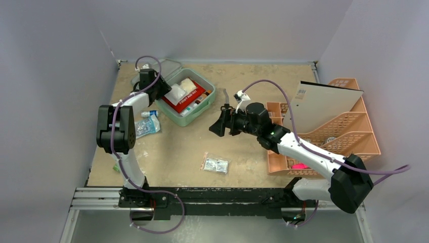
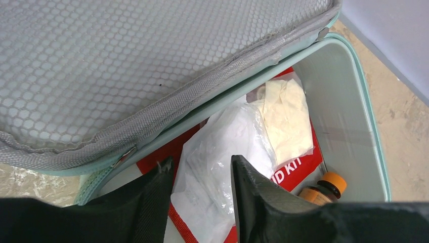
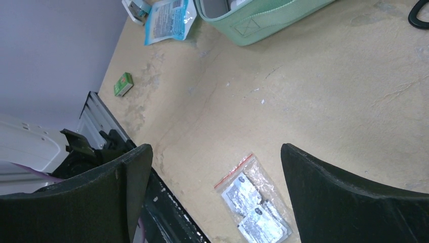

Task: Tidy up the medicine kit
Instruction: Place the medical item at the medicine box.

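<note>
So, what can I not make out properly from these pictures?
- Left wrist view: the mesh lid hides part of the medicine kit inside; the left gripper cuts off the orange-capped bottle, label unreadable.
- Top view: the right arm hides most of a pink item in the rack.
- Right wrist view: print on the small green box and the sachet bag is too small to read.

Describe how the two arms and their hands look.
The left arm and right arm share white links between chunky black joints, each trailed by a looping purple cable. A small green light glows on the right arm. The left hand and right hand each have two flat black fingers.
</note>
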Motion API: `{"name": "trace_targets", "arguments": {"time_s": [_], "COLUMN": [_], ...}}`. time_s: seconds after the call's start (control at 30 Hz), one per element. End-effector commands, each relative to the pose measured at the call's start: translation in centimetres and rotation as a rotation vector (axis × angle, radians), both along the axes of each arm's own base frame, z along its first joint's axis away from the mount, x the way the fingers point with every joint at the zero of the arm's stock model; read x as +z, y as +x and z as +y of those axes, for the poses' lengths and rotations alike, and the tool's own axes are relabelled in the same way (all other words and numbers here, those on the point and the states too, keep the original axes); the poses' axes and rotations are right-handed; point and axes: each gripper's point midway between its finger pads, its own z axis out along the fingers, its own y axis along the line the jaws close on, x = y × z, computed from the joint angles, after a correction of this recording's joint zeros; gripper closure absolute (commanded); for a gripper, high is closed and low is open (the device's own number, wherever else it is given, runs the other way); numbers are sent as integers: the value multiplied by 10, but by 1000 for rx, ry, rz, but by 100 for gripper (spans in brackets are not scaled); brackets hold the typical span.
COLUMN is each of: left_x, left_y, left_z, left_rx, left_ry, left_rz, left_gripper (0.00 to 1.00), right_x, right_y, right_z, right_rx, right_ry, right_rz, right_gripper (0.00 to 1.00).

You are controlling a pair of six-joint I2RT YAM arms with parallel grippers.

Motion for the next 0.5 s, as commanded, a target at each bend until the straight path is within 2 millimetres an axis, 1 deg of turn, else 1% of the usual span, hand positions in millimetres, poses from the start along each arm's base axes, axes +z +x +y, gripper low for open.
{"name": "trace_targets", "arguments": {"time_s": [0.0, 0.07, 0.1, 0.17, 0.33, 0.4, 0.47], "left_x": [33, 43, 42, 49, 65, 71, 82], "left_y": [11, 14, 10, 10, 9, 7, 2], "left_z": [7, 6, 4, 3, 1, -1, -4], "left_rx": [1, -11, -22, -31, -62, -79, -108], "left_ry": [31, 30, 31, 36, 39, 41, 41], "left_rz": [-59, -75, -53, -48, -32, -25, -33], "left_gripper": [56, 54, 53, 52, 49, 48, 47], "right_x": [20, 16, 14, 9, -9, -16, -26], "right_y": [7, 7, 7, 8, 17, 15, 9], "right_z": [4, 2, 0, -4, -22, -23, -20], "right_rx": [0, -8, -11, -37, -153, -145, -92], "right_ry": [11, -5, -14, -43, -145, -176, -202], "right_rz": [-46, -34, -26, -4, 61, 80, 106], "right_gripper": [1, 1, 1, 1, 1, 2, 6]}}
